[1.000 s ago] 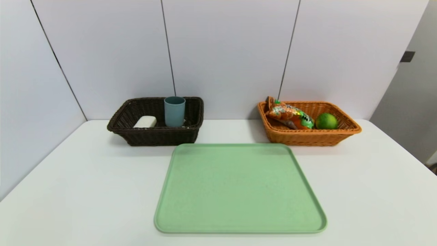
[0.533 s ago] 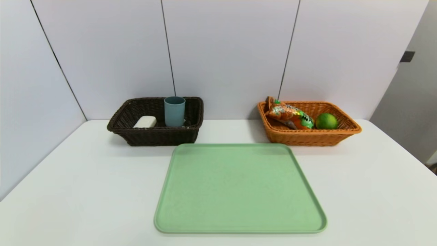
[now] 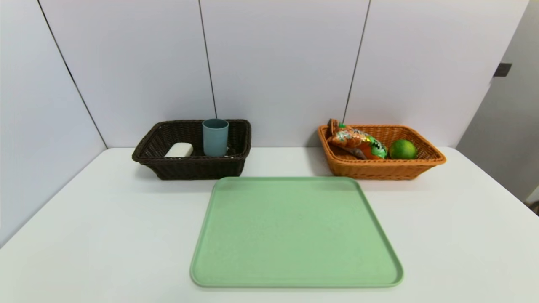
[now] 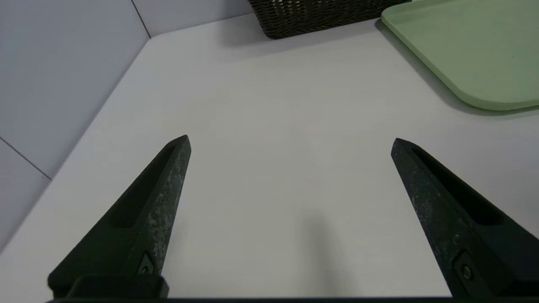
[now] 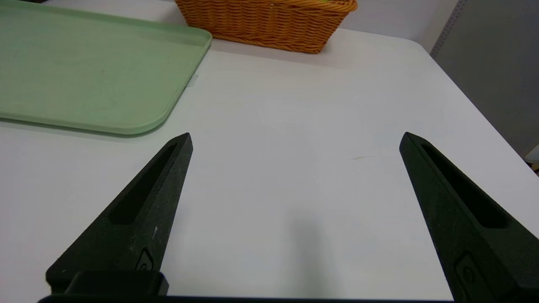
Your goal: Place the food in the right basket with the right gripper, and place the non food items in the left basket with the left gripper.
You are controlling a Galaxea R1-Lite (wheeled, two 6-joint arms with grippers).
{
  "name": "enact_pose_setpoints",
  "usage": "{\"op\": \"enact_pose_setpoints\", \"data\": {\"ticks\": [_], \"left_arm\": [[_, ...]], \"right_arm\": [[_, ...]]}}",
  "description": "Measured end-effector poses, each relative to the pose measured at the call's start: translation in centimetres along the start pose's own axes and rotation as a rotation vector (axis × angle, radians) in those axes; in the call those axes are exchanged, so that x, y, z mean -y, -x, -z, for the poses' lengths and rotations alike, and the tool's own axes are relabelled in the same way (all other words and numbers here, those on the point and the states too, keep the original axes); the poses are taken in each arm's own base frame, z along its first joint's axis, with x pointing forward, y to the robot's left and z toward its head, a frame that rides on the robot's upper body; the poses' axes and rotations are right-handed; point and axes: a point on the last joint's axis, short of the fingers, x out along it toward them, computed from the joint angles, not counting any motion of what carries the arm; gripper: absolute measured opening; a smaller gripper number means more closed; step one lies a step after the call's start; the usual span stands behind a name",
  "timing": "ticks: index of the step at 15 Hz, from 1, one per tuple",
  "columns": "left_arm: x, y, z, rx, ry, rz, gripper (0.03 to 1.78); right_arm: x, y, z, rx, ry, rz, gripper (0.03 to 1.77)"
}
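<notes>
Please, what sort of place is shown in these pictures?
It is probably a robot test station for sorting things. A white table stands against plain panels, a green tray lies on it, and behind the tray are a dark brown basket and a light orange basket.

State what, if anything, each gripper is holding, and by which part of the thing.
Nothing is held: the left gripper and the right gripper both stand open over the table, with only bare tabletop between their fingers.
</notes>
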Motion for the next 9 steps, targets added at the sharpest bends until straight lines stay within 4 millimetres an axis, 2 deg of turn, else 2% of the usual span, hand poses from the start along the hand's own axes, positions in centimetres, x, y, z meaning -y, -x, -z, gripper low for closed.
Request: {"op": "enact_pose_setpoints", "data": {"ticks": [2, 9], "left_arm": [[-0.08, 0.01, 0.07, -0.009, 0.113, -0.041, 1.69], [-0.14, 0.01, 0.06, -0.006, 0.181, -0.066, 1.69]], "right_arm": [[0.0, 0.0, 0.0, 0.0, -0.001, 0.001, 1.69], [0.02, -0.01, 0.03, -0.003, -0.005, 0.008, 1.69]]}}
